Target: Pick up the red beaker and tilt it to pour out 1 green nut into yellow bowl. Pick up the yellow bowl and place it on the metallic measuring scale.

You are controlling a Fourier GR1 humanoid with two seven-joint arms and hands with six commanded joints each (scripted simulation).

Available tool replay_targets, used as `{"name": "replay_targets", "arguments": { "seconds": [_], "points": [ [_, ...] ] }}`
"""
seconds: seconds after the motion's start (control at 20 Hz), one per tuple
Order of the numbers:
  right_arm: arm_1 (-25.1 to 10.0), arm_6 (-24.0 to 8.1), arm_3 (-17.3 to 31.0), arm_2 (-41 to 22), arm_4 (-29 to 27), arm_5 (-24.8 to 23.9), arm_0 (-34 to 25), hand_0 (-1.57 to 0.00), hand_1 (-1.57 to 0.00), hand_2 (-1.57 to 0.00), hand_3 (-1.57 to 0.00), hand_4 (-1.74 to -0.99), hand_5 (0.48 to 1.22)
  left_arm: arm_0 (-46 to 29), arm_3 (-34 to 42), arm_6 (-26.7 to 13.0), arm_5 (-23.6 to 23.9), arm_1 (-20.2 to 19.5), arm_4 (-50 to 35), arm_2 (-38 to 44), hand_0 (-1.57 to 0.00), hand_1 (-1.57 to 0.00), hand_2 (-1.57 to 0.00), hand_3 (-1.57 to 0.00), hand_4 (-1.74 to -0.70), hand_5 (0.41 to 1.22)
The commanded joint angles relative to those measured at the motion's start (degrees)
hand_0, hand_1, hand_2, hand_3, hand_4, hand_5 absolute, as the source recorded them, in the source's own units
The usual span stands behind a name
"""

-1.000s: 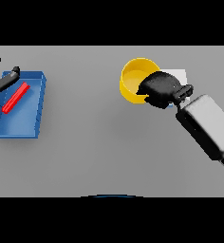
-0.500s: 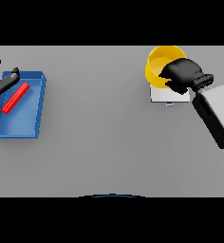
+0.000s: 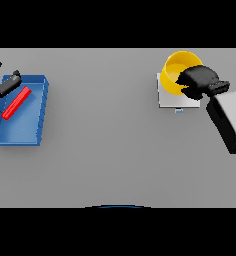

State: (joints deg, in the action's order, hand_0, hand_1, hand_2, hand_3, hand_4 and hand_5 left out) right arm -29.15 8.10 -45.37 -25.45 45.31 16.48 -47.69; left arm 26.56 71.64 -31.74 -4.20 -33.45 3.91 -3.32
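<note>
The yellow bowl (image 3: pixel 176 70) is at the far right, over the back part of the metallic measuring scale (image 3: pixel 169 98); whether it rests on the plate I cannot tell. My right hand (image 3: pixel 199 81) is curled round the bowl's right rim, its arm coming in from the right. The red beaker (image 3: pixel 16 103) lies on its side in the blue tray (image 3: pixel 34 131) at the far left. My left hand (image 3: pixel 4 85) shows at the left edge, just above the tray's back corner, fingers relaxed and holding nothing. No green nut is visible.
The scale has a small blue mark (image 3: pixel 178 111) at its front edge. Bare grey table (image 3: pixel 105 125) lies between the tray and the scale.
My right hand has carried the yellow bowl to the right and farther back, from left of the scale to over it. The left hand and the beaker have not moved.
</note>
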Motion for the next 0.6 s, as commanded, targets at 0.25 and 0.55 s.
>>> {"name": "replay_targets", "arguments": {
  "seconds": [0.25,0.55],
  "points": [
    [0.3,0.0,1.3,-0.3,-0.1,0.0,0.8,-1.57,-1.57,-1.37,-1.45,-1.741,1.221,-0.4,-0.2,0.6,-0.6,-0.4,-0.3,0.2,0.0,0.0,0.0,0.0,-0.84,0.783],
    [1.0,-3.2,1.2,1.1,-1.9,2.1,0.5,-1.15,-0.96,-0.85,-0.69,-1.559,1.014,-0.7,1.0,-0.7,-0.7,-0.4,-0.7,0.3,0.0,0.0,0.0,0.0,-0.83,0.771]
  ]
}}
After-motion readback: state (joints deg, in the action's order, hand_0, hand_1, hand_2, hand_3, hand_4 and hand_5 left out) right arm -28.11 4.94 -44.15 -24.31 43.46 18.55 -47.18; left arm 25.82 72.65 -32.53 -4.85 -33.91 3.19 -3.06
